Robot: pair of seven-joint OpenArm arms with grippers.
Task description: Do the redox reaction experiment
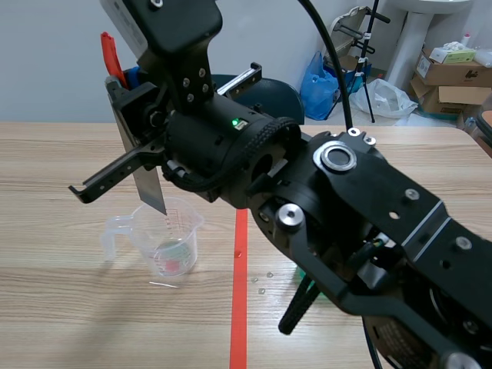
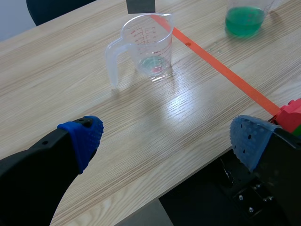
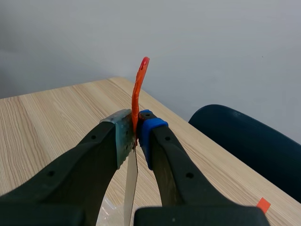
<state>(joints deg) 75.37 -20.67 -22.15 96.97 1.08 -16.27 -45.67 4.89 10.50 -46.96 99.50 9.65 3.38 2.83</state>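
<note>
The right arm's jaws are clenched on a thin grey metal strip (image 3: 130,183), pinched flat between the 2 pads (image 3: 149,134). An orange-red handle (image 3: 138,89) stands up from the strip above the fingertips. In the scene view the right arm (image 1: 338,200) comes in raised across the desk (image 1: 61,292), and the strip (image 1: 150,191) hangs upright below the jaws. Its lower corner is at the mouth of a clear plastic measuring cup (image 1: 165,238); whether it touches the rim cannot be told. The cup stands upright on the desk, just left of the orange-red tape line (image 1: 239,307), with its handle turned away from the line. It has red scale marks and a shallow pool of liquid at the bottom, tinted green and pink.

The left arm's jaws are released, wide apart with nothing between them. Their blue dotted pads (image 2: 87,136) hang over the near edge of the desk. Ahead of them stands the measuring cup (image 2: 146,47). Across the tape line from it, well apart, is a clear vessel (image 2: 244,21) holding green liquid. A red object (image 2: 291,115) shows just beside 1 finger, too cut off to identify.

Beyond the desk are a dark blue chair (image 3: 244,141), a blue bag (image 1: 319,81) and cardboard boxes (image 1: 453,73).
</note>
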